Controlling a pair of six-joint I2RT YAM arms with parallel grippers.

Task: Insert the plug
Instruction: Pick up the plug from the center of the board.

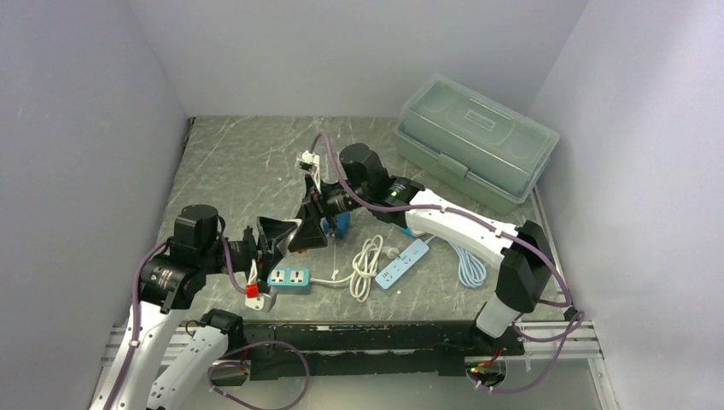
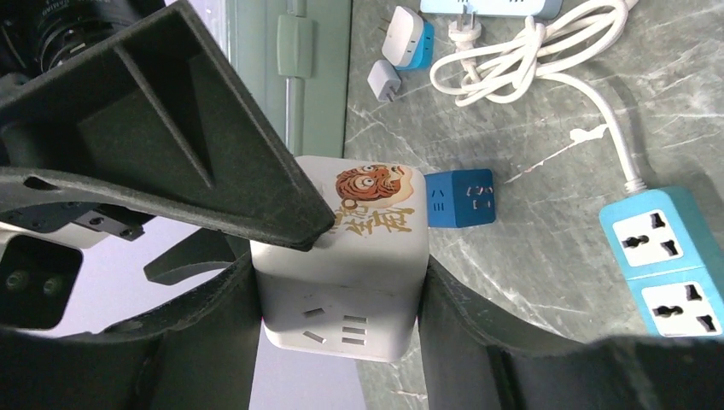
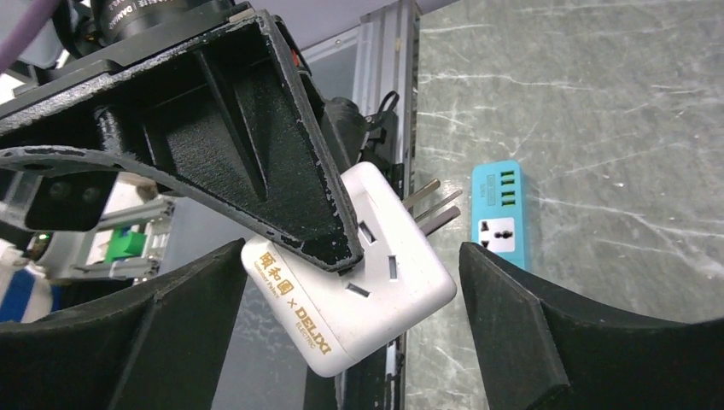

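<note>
Plainly, plug (image 3: 376,295) reads "DELIXI"; beneath, perhaps "ELECTRIC".

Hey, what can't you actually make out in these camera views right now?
Top view: the white adapter cube is nearly hidden where the left gripper and right gripper meet.
Left wrist: its prongs, behind its own body.
Right wrist: whether the right gripper's fingers touch the cube; the left gripper's finger covers part.
</note>
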